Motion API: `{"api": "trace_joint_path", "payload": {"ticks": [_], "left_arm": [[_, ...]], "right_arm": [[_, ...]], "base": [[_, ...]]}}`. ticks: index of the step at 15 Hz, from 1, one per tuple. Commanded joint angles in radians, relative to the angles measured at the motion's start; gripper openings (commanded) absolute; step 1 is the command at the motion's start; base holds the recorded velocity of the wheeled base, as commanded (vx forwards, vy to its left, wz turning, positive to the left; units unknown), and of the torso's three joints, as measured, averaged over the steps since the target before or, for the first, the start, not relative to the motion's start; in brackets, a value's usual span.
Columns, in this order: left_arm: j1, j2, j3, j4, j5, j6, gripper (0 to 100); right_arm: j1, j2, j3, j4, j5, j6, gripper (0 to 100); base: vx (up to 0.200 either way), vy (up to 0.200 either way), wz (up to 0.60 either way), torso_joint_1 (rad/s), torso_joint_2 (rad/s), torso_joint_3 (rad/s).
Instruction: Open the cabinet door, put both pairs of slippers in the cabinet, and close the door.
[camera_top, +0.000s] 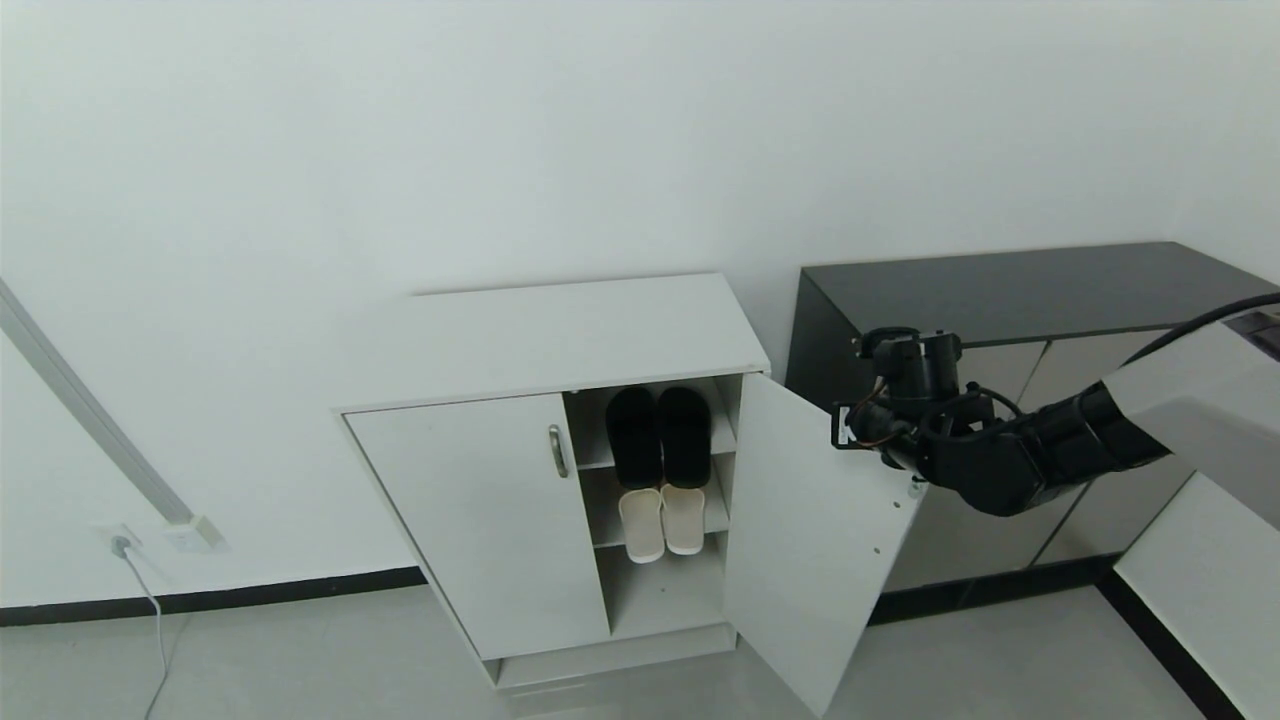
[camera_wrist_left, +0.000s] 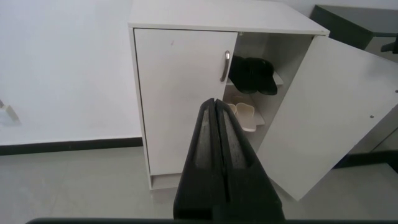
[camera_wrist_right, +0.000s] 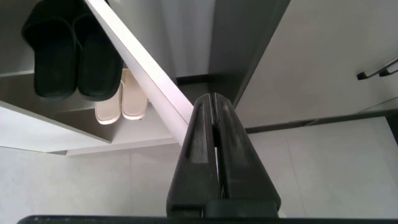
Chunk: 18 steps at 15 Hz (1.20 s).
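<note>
With both pairs on the shelves inside the cabinet, what looks left to do is shutting the door, and that is where trouble could come. The right end effector has its fingers clenched flat together on nothing, so any closing would be a bare push. The tips sit at the door's thin free edge (whether they actually touch it I cannot tell), and a push from there could slide off the edge or go behind the panel instead of swinging it. The pale slippers lie on the cabinet's middle shelf with their near ends hanging a little over its front lip. The door might catch them, stop short of closing, or knock a slipper to the floor. The black slippers on the cabinet's upper shelf also stick out over its front lip and look no safer. A hard shove could also make the door bounce back open. The door stands wide, hinged at the cabinet's right side, its outer face turned towards the right end effector. The left end effector, likewise clenched and empty, hangs well in front of the cabinet, facing its shut door and handle.
</note>
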<state>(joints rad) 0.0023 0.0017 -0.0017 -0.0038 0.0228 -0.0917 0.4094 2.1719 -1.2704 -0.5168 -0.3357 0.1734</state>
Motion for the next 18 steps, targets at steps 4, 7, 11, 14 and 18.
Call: {"api": "trace_joint_path", "payload": {"ticks": [4,7,11,14,18], "left_arm": [[0.001,0.001,0.000,-0.001,0.000,0.000,0],[0.001,0.001,0.000,-0.001,0.000,0.000,0],[0.001,0.001,0.000,-0.001,0.000,-0.002,0],[0.001,0.001,0.000,-0.001,0.000,0.000,0],[0.001,0.001,0.000,-0.001,0.000,-0.002,0]], "right_arm": [[-0.009,0.039,-0.017,-0.020,-0.002,-0.002,0],[-0.011,0.043,-0.018,-0.020,0.001,0.000,0],[-0.004,0.037,-0.009,-0.019,0.001,0.001,0],[0.043,-0.006,0.040,-0.020,-0.002,0.003,0],[0.138,-0.032,0.083,-0.025,-0.008,0.012,0]], "base": [[0.000,0.000,0.00,0.000,0.00,0.000],[0.000,0.000,0.00,0.000,0.00,0.000],[0.000,0.000,0.00,0.000,0.00,0.000],[0.000,0.000,0.00,0.000,0.00,0.000],[0.000,0.000,0.00,0.000,0.00,0.000]]}}
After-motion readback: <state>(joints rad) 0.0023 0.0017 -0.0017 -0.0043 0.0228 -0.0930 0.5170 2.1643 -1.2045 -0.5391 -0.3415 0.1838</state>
